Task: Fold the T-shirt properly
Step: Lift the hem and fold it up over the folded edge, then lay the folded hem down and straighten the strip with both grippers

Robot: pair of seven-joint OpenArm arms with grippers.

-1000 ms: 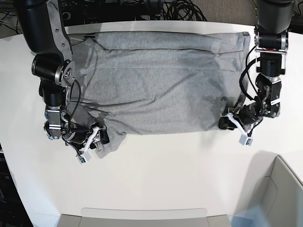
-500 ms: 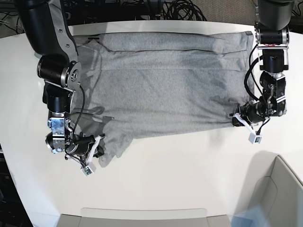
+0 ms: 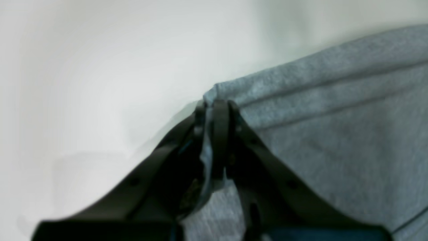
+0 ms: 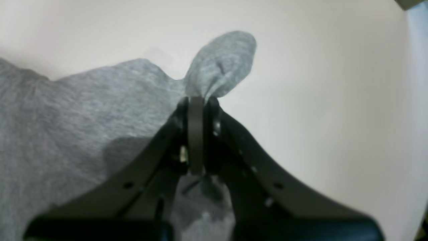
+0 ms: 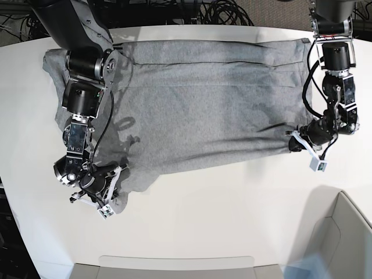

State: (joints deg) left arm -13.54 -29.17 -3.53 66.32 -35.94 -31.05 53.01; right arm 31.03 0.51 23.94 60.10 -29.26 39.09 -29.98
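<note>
No readable text, labels or numbers in any view.

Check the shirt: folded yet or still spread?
Partly folded. The T-shirt lies mostly flat across the table, its far side folded over; both pincers hold its near edge lifted for another fold.

White rounded table (image 5: 203,215) filling most of the base view, tangle of black cables (image 5: 224,13) beyond its far edge at 12 o'clock, pale grey bin (image 5: 343,238) at 4 o'clock, flat grey tray edge (image 5: 174,267) at 6 o'clock.
</note>
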